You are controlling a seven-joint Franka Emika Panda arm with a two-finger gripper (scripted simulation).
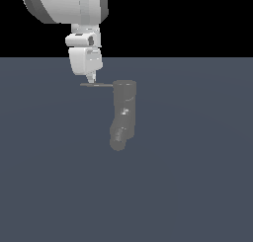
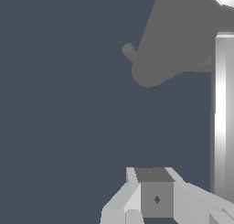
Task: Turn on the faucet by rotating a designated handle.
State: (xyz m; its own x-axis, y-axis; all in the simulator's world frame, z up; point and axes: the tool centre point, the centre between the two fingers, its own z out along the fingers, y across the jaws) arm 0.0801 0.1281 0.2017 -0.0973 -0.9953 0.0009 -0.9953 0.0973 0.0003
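The faucet (image 1: 124,112) stands upright on the plain grey floor (image 1: 197,186), its short ribbed spout (image 1: 118,137) angling down and forward from the base of the body. From the faucet's flat top the handle (image 1: 96,85) sticks out level toward the exterior view's left — a thin flat rod whose long axis runs straight away from the body. The gripper (image 1: 90,79) hangs tip-down from above, just over the outer half of that rod, well out from the body, with its tips at or very near the rod's top face; whether they actually touch cannot be told from the exterior view. In the wrist view the fingers (image 2: 155,195) appear drawn together with no gap between them and nothing between the pads, so the tool reads as clenched and empty rather than grasping. The bright vertical bar (image 2: 224,118) in that view is probably the handle seen close, though that is a guess. What the coming move likely turns on is this — the tips sit far from the faucet's axis, so a sideways push across the rod would have good leverage to swing it around the top.
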